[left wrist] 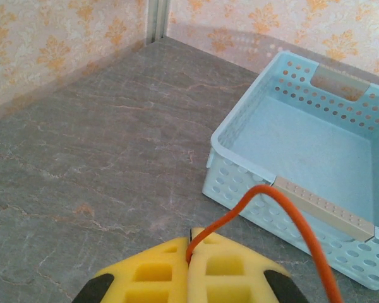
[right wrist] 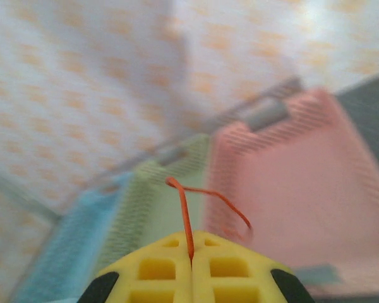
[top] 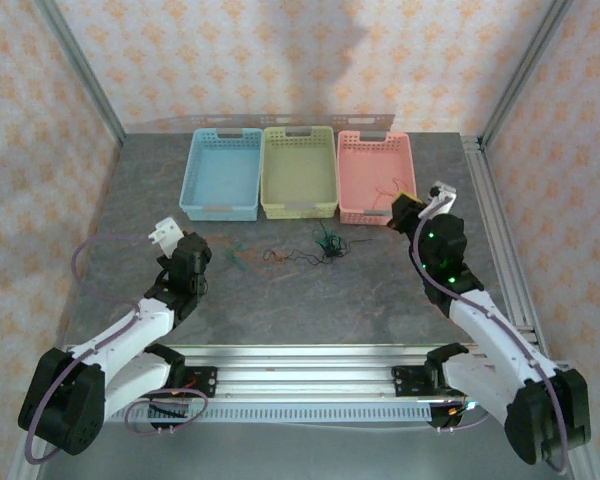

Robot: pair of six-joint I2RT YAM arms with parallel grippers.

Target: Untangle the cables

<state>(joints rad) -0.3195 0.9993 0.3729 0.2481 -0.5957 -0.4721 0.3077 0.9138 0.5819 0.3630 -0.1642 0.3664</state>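
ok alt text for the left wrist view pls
The yellow left tool is shut on a thin orange cable that arcs up and runs off the lower right. Behind it a light blue perforated basket sits on a grey stone-look table, with orange-patterned walls beyond.

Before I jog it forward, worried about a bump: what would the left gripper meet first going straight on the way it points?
Likely the bare table, just left of the blue basket's near corner. Depth is unclear, so the left gripper, shut on the orange cable, might clip that corner.
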